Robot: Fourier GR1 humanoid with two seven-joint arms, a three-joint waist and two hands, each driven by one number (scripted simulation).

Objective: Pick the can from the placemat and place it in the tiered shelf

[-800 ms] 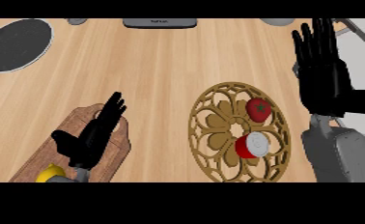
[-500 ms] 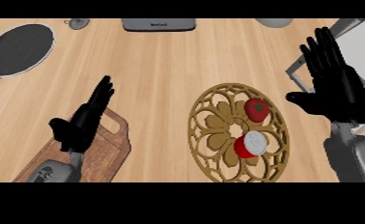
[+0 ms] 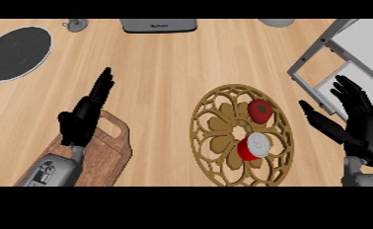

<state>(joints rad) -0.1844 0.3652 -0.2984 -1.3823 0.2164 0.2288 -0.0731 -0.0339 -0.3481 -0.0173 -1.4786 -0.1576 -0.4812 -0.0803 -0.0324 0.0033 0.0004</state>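
My right hand [image 3: 354,119] has dropped lower and spread wide, thumb out, holding nothing. The tiered shelf [image 3: 320,50] has just come into view right above it. The can [image 3: 253,147] lies on its side on the placemat [image 3: 211,139], just left of my thumb, beside a tomato [image 3: 260,110]. I judge the grasp comes next. My left hand [image 3: 86,114] is open, idle, well away.
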